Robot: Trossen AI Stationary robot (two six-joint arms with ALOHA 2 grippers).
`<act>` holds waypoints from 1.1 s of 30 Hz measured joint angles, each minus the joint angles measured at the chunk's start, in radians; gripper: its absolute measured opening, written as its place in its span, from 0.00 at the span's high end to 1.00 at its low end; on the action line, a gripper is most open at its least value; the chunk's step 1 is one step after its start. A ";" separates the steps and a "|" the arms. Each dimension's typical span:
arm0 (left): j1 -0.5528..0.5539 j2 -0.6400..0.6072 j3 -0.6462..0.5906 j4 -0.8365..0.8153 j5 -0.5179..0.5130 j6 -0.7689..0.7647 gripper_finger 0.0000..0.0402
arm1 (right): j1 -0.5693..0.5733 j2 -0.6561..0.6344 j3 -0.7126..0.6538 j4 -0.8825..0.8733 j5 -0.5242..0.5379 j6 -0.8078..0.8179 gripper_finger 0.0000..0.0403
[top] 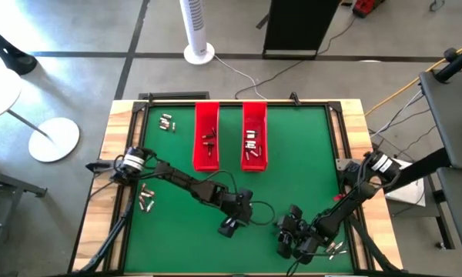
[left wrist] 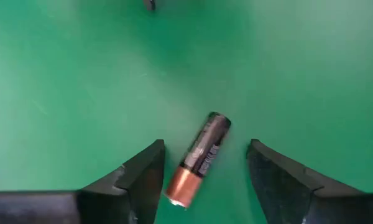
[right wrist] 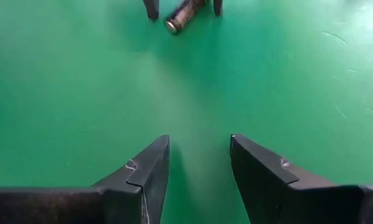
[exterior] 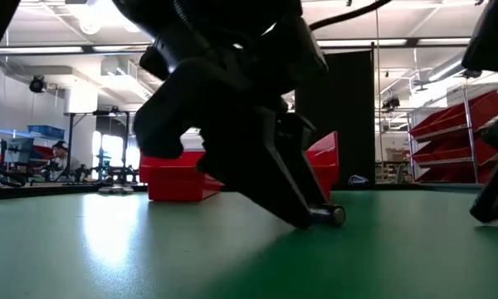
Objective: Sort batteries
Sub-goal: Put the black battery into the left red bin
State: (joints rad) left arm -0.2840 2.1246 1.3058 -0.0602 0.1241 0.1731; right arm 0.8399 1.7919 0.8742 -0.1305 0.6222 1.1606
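A black battery with a coppery end (left wrist: 199, 158) lies flat on the green mat, between the fingers of my open left gripper (left wrist: 206, 147). That gripper (top: 229, 225) is low over the mat near the table's near edge, and the low view shows the battery (exterior: 330, 215) right beside a fingertip (exterior: 303, 218). My right gripper (right wrist: 199, 146) is open over bare mat a little to the right (top: 286, 238), facing the same battery (right wrist: 180, 15). More batteries lie loose at the far left (top: 167, 121), the near left (top: 145, 198) and the near right (top: 335, 248). My left gripper has one finger on each side of the battery, coming from above at a slant. The battery's coppery end (left wrist: 181, 186) lies close to one finger (left wrist: 150, 177); I cannot tell whether they touch. The battery rests on the mat.
Two long red trays (top: 206, 158) (top: 254, 163) stand side by side at the far middle of the mat, each with a few batteries inside. A raised dark frame (top: 335, 104) runs round the mat. Bare green mat lies between the trays and the grippers.
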 joint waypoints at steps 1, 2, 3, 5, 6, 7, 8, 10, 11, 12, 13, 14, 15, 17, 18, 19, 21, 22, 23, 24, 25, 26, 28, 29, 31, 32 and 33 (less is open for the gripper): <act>-0.003 0.003 -0.010 0.006 0.004 -0.008 0.51 | 0.000 0.009 0.000 0.002 0.006 0.000 0.61; -0.006 0.007 -0.020 0.016 0.008 -0.015 0.53 | 0.000 0.015 0.000 0.006 0.008 0.000 0.61; -0.008 0.010 -0.031 0.025 0.008 -0.024 0.56 | 0.000 0.019 0.000 0.008 0.010 0.000 0.62; -0.008 0.021 -0.059 0.074 0.014 -0.059 0.61 | 0.000 0.024 0.000 0.009 0.016 -0.001 0.63; -0.008 0.022 -0.077 0.108 0.016 -0.076 0.63 | -0.001 0.024 0.000 0.009 0.017 -0.001 0.64; -0.008 0.023 -0.097 0.146 0.020 -0.092 0.66 | -0.001 0.024 0.000 0.009 0.018 0.000 0.65; -0.008 0.024 -0.115 0.181 0.023 -0.104 0.69 | -0.001 0.022 0.000 0.008 0.023 -0.001 0.65; -0.008 0.024 -0.153 0.241 0.022 -0.124 0.75 | -0.002 0.013 0.000 0.011 0.037 -0.006 0.67; -0.008 0.024 -0.168 0.264 0.022 -0.130 0.78 | -0.002 0.008 0.001 0.009 0.048 -0.010 0.67; -0.007 0.024 -0.182 0.282 0.020 -0.137 0.81 | -0.002 -0.002 0.001 0.006 0.052 -0.021 0.68; -0.007 0.024 -0.197 0.304 0.017 -0.143 0.84 | -0.002 -0.014 0.002 0.006 0.054 -0.034 0.69; -0.007 0.024 -0.211 0.328 0.011 -0.154 0.88 | -0.002 -0.025 0.004 0.008 0.057 -0.048 0.70; -0.008 0.024 -0.226 0.354 0.004 -0.168 0.90 | -0.002 -0.038 0.004 0.010 0.059 -0.059 0.71; -0.009 0.024 -0.245 0.395 -0.002 -0.198 0.92 | -0.003 -0.059 0.004 0.009 0.062 -0.085 0.73; -0.009 0.024 -0.247 0.402 -0.002 -0.213 0.92 | -0.005 -0.067 0.004 0.008 0.064 -0.097 0.74; -0.009 0.024 -0.248 0.408 -0.002 -0.228 0.92 | -0.007 -0.074 0.004 0.007 0.076 -0.107 0.74; -0.009 0.015 -0.248 0.405 -0.003 -0.248 0.92 | -0.009 -0.089 0.004 0.007 0.088 -0.127 0.76; -0.009 -0.001 -0.249 0.397 -0.002 -0.256 0.92 | -0.009 -0.099 0.004 0.006 0.088 -0.131 0.77; -0.010 -0.021 -0.251 0.384 -0.002 -0.259 0.92 | -0.009 -0.107 0.004 0.001 0.086 -0.132 0.78; -0.011 -0.045 -0.256 0.360 -0.001 -0.261 0.92 | -0.009 -0.115 0.004 -0.001 0.085 -0.131 0.79; -0.013 -0.077 -0.264 0.338 -0.001 -0.261 0.92 | -0.009 -0.123 0.004 -0.001 0.084 -0.127 0.80; -0.015 -0.109 -0.273 0.311 0.002 -0.255 0.92 | -0.009 -0.131 0.004 -0.002 0.084 -0.126 0.80; -0.018 -0.191 -0.286 0.289 0.006 -0.235 0.92 | -0.009 -0.149 0.004 -0.005 0.083 -0.127 0.82; -0.018 -0.246 -0.296 0.287 0.005 -0.227 0.92 | -0.009 -0.155 0.004 -0.007 0.083 -0.126 0.83; -0.008 -0.365 -0.317 0.258 -0.024 -0.220 0.92 | -0.009 -0.165 0.004 -0.017 0.086 -0.128 0.84; -0.001 -0.418 -0.328 0.228 -0.049 -0.219 0.92 | -0.010 -0.167 0.004 -0.021 0.090 -0.134 0.85; 0.007 -0.466 -0.341 0.184 -0.078 -0.219 0.92 | -0.014 -0.169 0.004 -0.018 0.095 -0.142 0.86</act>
State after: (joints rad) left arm -0.2770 1.6587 0.9651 0.1236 0.0460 -0.0460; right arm 0.8262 1.6227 0.8783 -0.1484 0.7173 1.0186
